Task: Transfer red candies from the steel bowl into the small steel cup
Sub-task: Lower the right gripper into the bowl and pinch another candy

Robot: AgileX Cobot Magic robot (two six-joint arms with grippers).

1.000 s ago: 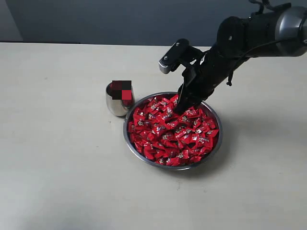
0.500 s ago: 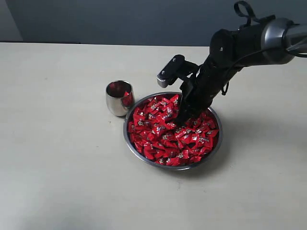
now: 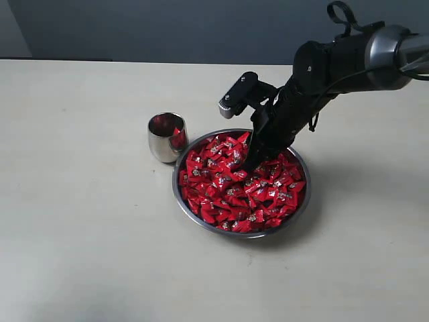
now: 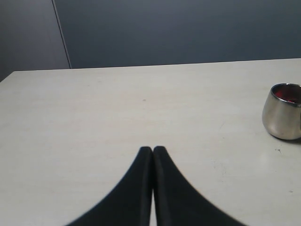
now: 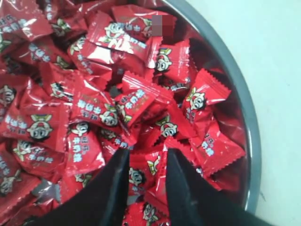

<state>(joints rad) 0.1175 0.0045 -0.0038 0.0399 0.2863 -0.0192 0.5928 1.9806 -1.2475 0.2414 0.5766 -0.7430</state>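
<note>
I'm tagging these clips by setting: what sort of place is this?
Probably a robotics lab bench: a pale table, a plain dark wall behind it, and only a steel bowl of red candies beside a small steel cup.

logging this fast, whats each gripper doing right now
left gripper: shut, holding nothing
right gripper: jaws apart among the red candies, one between them, gripped or not cannot be told
</note>
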